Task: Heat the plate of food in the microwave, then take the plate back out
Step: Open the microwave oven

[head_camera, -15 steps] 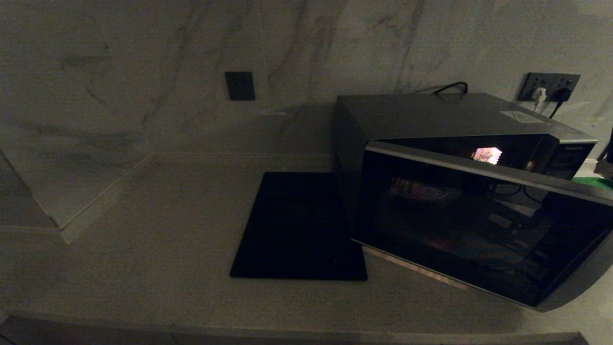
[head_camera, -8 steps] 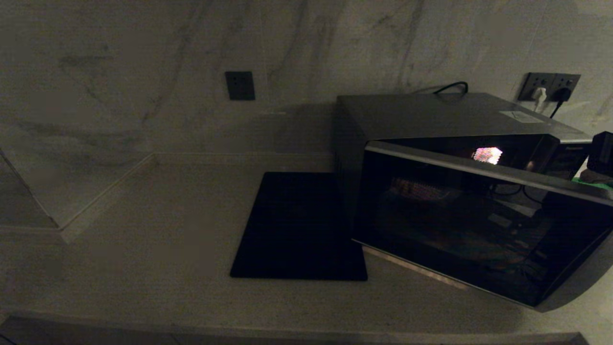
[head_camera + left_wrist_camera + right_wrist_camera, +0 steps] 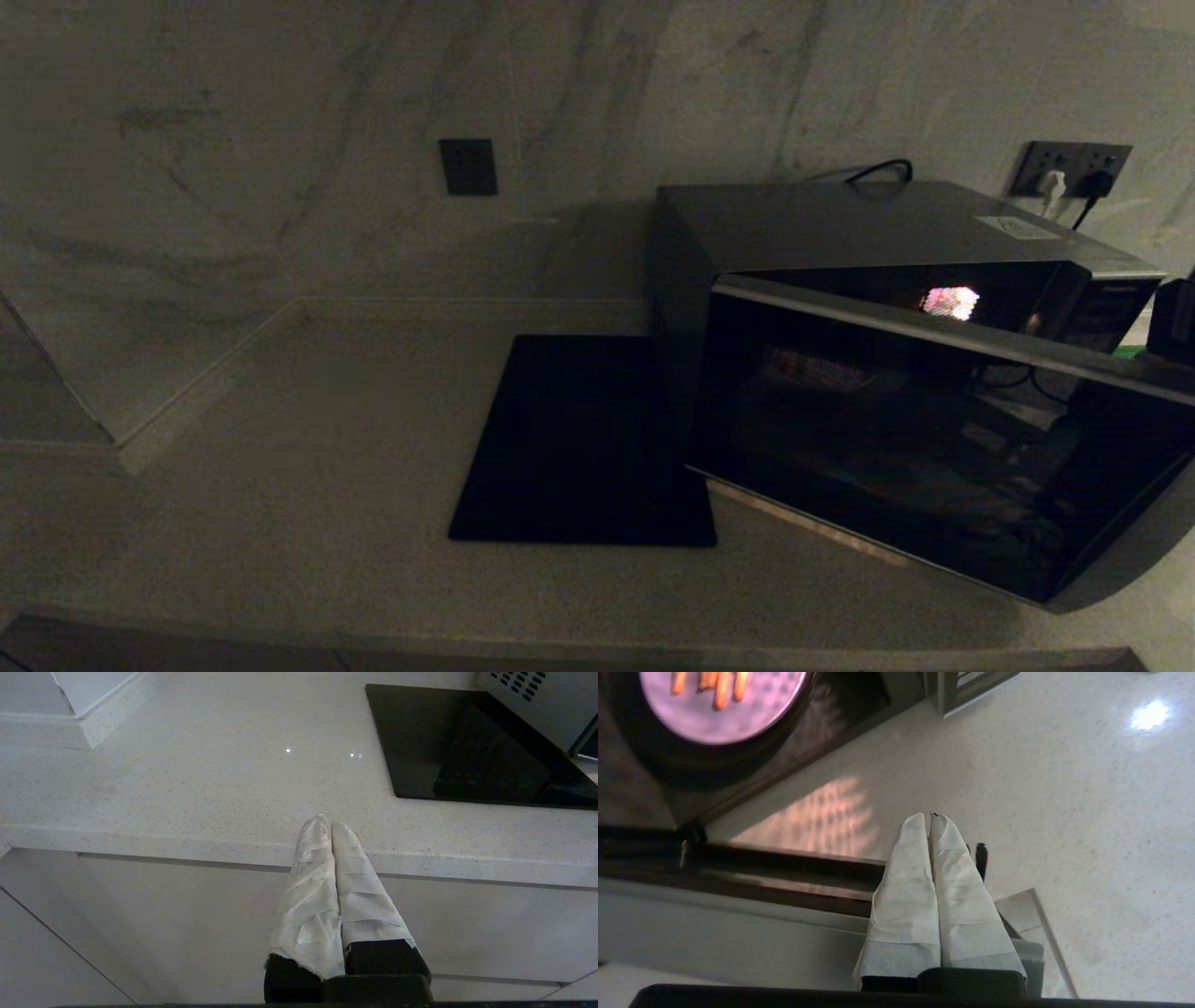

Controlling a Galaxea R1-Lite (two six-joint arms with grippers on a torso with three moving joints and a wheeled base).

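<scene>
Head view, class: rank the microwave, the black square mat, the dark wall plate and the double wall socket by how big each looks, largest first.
1. Microwave
2. Black square mat
3. Double wall socket
4. Dark wall plate

The last two look clearly different in size, so their order is sure.

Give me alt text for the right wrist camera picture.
The right pincer, its white-wrapped fingers pressed together and empty, hangs over a pale speckled counter beside the microwave's open door. The purple plate of fries sits inside the microwave.
</scene>
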